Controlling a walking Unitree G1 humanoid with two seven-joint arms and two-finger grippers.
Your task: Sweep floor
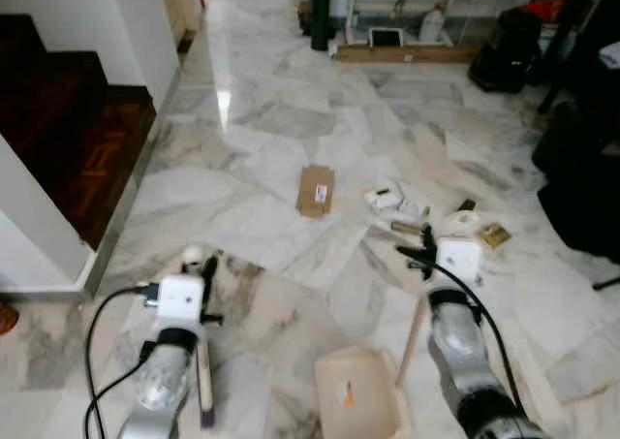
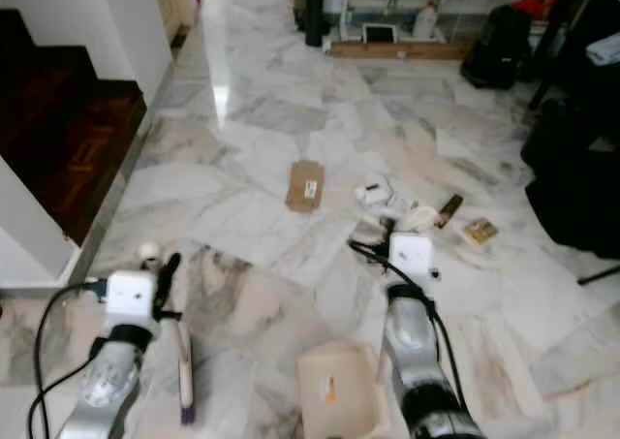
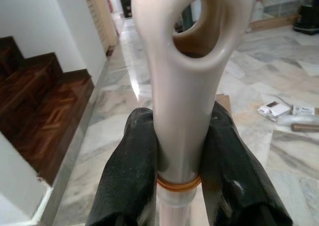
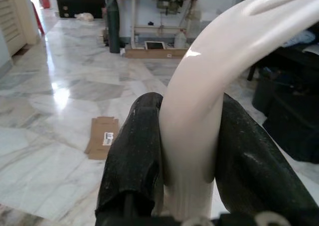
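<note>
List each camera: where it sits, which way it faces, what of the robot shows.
Left and right eye views: head, facing forward and down at the marble floor; both silver arms show.
Left wrist view: along the left hand, clamped on a cream broom handle.
Right wrist view: along the right hand, clamped on a cream dustpan handle.
All share the flat brown cardboard piece.

I stand in the hall of a home: polished marble floor [image 1: 291, 158] runs ahead, and dark wooden stairs [image 1: 68, 119] rise at my ten o'clock beside white walls. At twelve o'clock a workbench [image 4: 159, 6] stands cluttered; black bags [image 1: 509, 51] sit at two o'clock.
</note>
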